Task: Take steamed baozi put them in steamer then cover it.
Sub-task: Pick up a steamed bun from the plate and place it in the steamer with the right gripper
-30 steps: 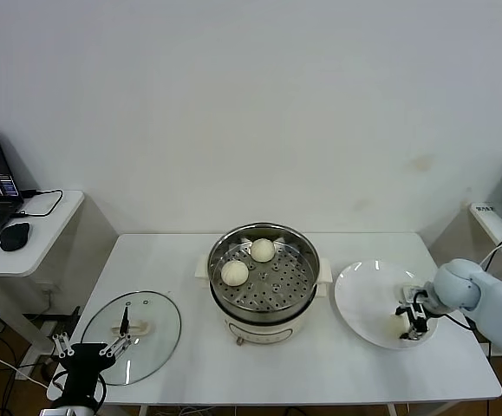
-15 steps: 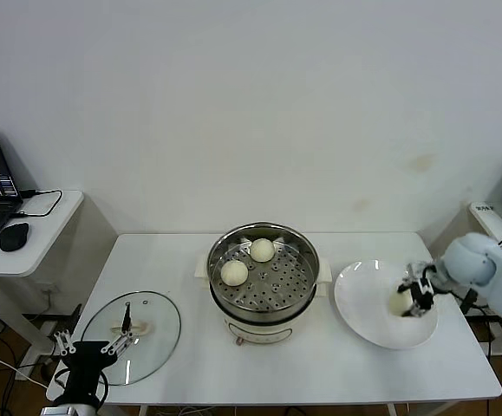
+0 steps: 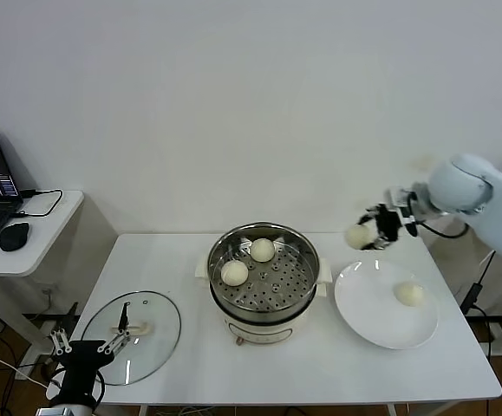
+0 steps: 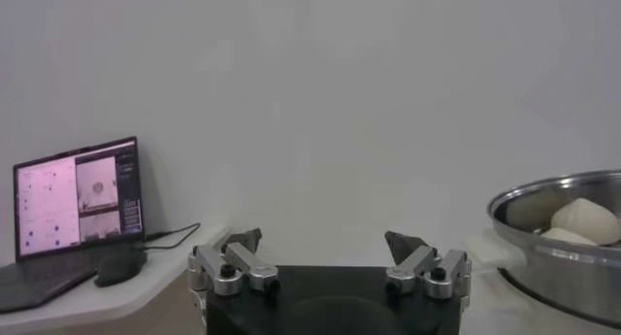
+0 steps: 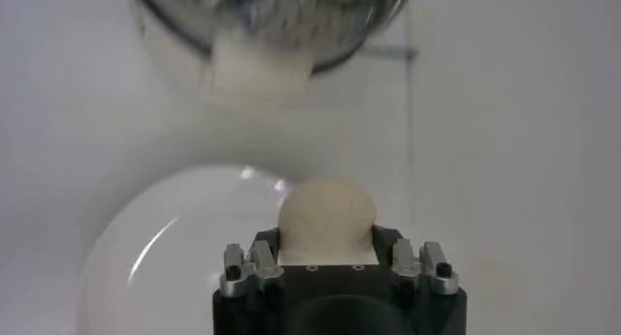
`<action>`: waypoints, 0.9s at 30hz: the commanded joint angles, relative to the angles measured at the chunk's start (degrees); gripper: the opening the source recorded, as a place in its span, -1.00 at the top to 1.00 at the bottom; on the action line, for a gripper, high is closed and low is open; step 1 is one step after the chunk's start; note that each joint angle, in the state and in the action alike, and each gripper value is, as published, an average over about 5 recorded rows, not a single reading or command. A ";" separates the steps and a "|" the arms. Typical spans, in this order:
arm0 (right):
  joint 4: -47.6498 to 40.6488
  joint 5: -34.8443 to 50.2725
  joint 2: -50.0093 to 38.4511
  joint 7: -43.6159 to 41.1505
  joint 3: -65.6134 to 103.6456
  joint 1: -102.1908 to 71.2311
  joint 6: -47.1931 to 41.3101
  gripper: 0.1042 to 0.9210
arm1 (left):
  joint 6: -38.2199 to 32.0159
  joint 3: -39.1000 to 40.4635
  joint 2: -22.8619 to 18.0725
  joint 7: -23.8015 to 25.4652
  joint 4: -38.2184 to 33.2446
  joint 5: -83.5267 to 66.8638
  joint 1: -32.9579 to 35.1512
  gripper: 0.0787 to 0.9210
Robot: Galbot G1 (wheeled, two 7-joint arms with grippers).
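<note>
Up from the plate [image 3: 368, 321] comes the right gripper [image 3: 372, 230], which a second ago was down at its near right edge; now it hangs in the air above the plate's far left rim, fingers clenched on a bun [image 3: 358, 235]. From its own wrist camera the bun [image 5: 327, 211] sits snug between the fingers, held high enough, I would say, to clear the steamer's [image 3: 264, 282] steel wall on the way left. One more bun [image 3: 408, 294] waits on the plate's right side. Two buns [image 3: 249, 261] already lie on the perforated tray, at its far left, leaving the near and right part bare for this one. The lid [image 3: 131, 335] rests flat on the table to the steamer's near left, out of the way until loading ends, and the left gripper [image 3: 83, 348] waits just beside it with fingers spread, holding nothing.
</note>
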 commanded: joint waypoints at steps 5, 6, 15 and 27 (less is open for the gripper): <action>2.06 2.42 15.04 2.41 -12.59 9.10 10.22 -0.22 | -0.20 -0.60 -0.69 -0.10 -0.49 0.22 0.54 -0.77; 1.89 1.47 15.88 2.57 -13.12 8.50 11.74 -0.22 | -0.23 -0.79 -0.75 -0.11 -0.60 0.21 0.65 -0.77; -0.54 -7.92 22.88 4.25 -18.91 6.24 26.07 -0.24 | -0.70 -2.46 -1.27 -0.23 -0.87 -0.18 1.39 -0.77; -1.54 -19.91 26.98 2.86 -22.22 5.19 36.30 -0.27 | -1.36 -2.57 -2.15 -0.59 -1.09 -0.32 1.95 -0.77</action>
